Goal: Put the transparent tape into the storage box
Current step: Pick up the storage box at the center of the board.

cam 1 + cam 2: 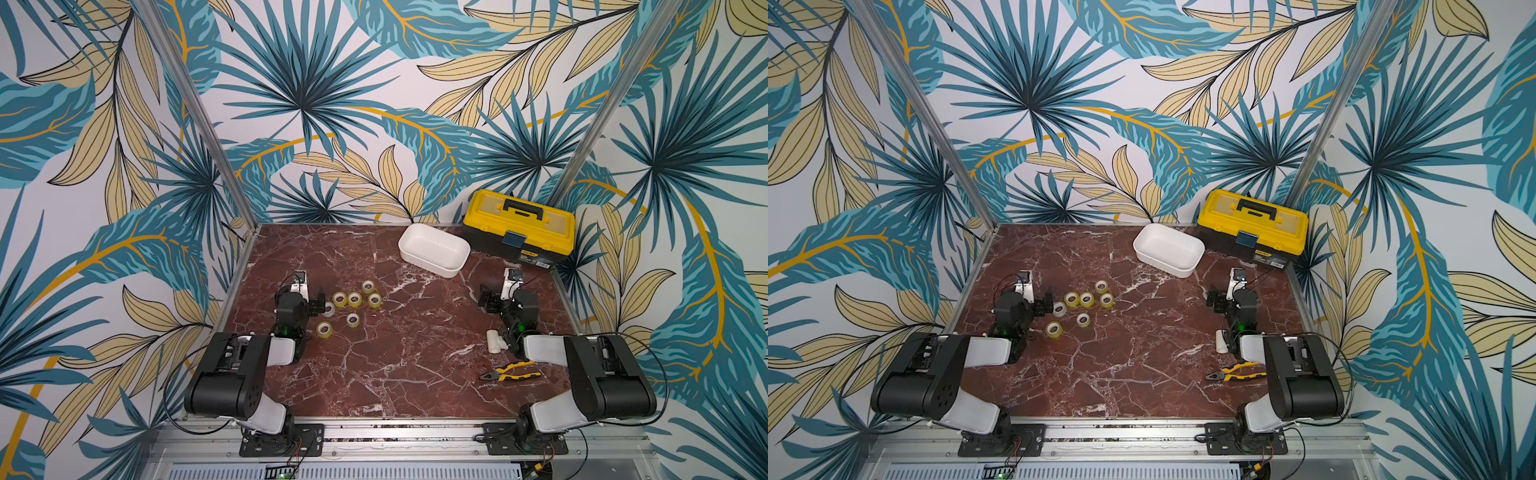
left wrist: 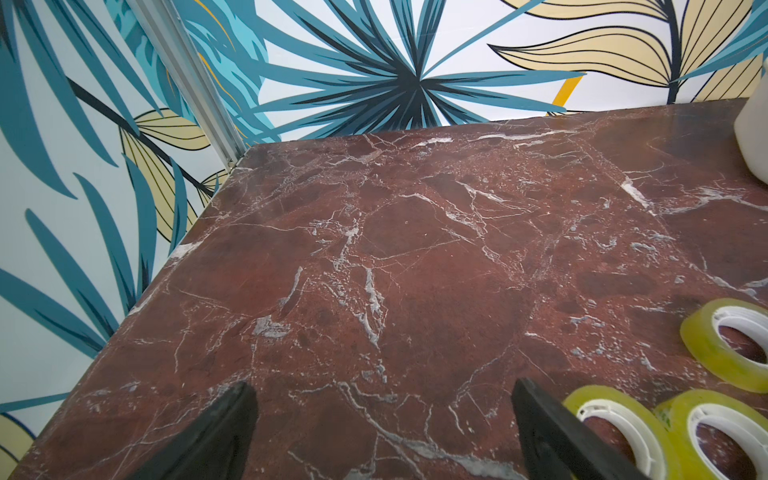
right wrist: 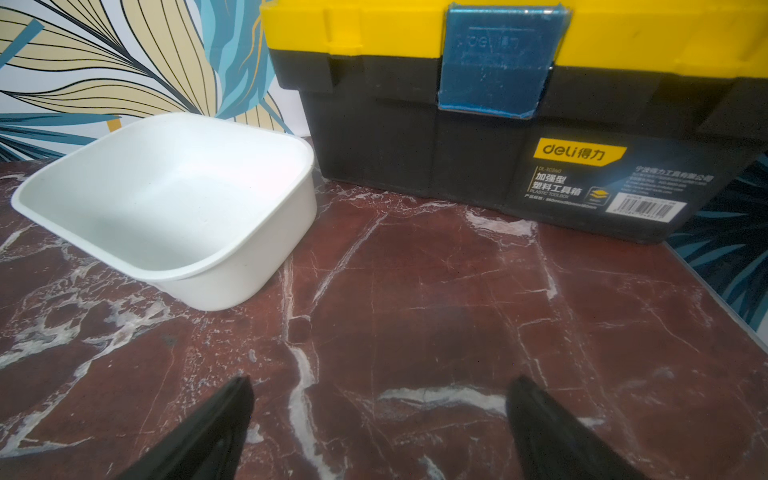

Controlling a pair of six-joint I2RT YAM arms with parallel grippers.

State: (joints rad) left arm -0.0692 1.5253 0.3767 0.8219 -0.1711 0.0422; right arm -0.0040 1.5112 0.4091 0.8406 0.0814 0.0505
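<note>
The left fingers (image 2: 216,436) are spread wide with only bare bench (image 2: 395,270) between them. Just beside one finger lie yellowish rolls of the transparent tape (image 2: 590,397), and the left wrist view shows three of them. Both top views show all seven rolls (image 1: 348,300) lying flat on the bench, clustered on the side of the left fingers toward the right arm. The nearest, whitish roll sits right at the fingertips, and I cannot tell whether it touches them. The right fingers (image 3: 212,432) are just as wide and hold nothing, well apart from the tape. Ahead of them, toward the left arm's side, sits the storage box (image 3: 249,266), upright and empty, with the yellow-and-black toolbox (image 3: 415,145) just beside it at the back wall. Only the top views show what lies behind the right fingers: a white pipe fitting (image 1: 496,341) and pliers (image 1: 509,371). Ahead of the left fingers the bench runs bare to its far corner and side edge, and between the tape and the right fingers it lies open.
</note>
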